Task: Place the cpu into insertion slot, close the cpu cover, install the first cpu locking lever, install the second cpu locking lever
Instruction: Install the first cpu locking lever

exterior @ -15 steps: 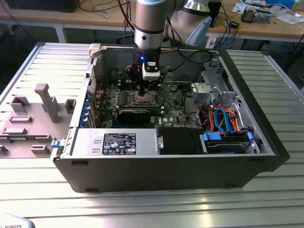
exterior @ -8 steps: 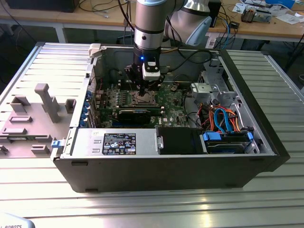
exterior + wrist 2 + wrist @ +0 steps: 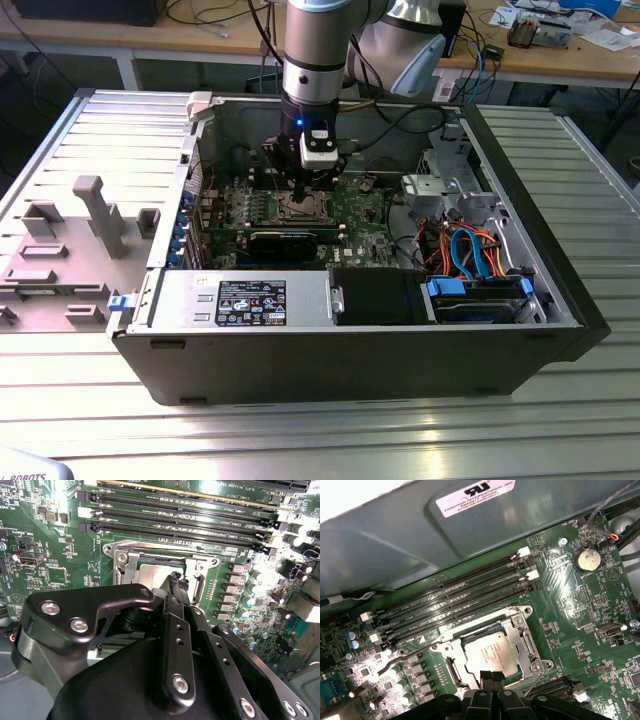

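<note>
The silvery-tan cpu lies flat in the insertion slot on the green board. The silvery cpu cover lies down around the cpu's edges as a frame. One thin wire lever sticks out from the slot toward the capacitors. Another wire lever runs along the opposite side. My gripper is shut, its black tips pressed together at the slot's edge just beside the cpu, with nothing seen between them. In the second wrist view the gripper hides part of the cpu and cover. In the exterior view the gripper hangs over the slot.
Several long black memory slots run beside the slot, close to the grey case wall. A coin battery sits on the board. Orange and blue cables and a drive bay fill the case at the exterior view's right. A grey fixture lies outside the case.
</note>
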